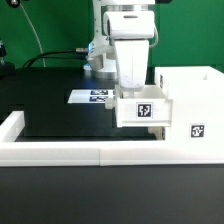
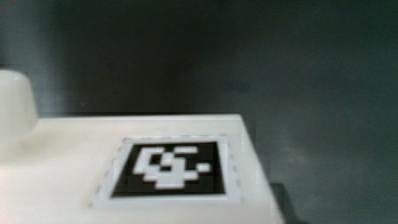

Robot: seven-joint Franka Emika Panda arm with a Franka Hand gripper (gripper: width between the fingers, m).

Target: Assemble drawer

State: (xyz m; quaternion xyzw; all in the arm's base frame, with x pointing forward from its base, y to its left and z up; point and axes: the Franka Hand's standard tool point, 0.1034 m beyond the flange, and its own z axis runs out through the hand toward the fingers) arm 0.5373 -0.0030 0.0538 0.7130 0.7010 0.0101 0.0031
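Observation:
In the exterior view my gripper [image 1: 136, 93] reaches down into a small white open-top tray [image 1: 143, 108] with a square tag on its face. It is shut on the tray and holds it partway out of the left side of the tall white casing [image 1: 190, 105], which also bears a tag. The fingertips are hidden by the tray. In the wrist view the tray's tagged white face [image 2: 173, 170] fills the lower part, very close. In the exterior view a second, closed tray shows below the first.
The long low white border rail [image 1: 70, 152] runs along the front of the black table, with a raised end at the exterior view's left. The marker board [image 1: 95, 96] lies behind the tray. A white rounded part [image 2: 15, 110] shows in the wrist view.

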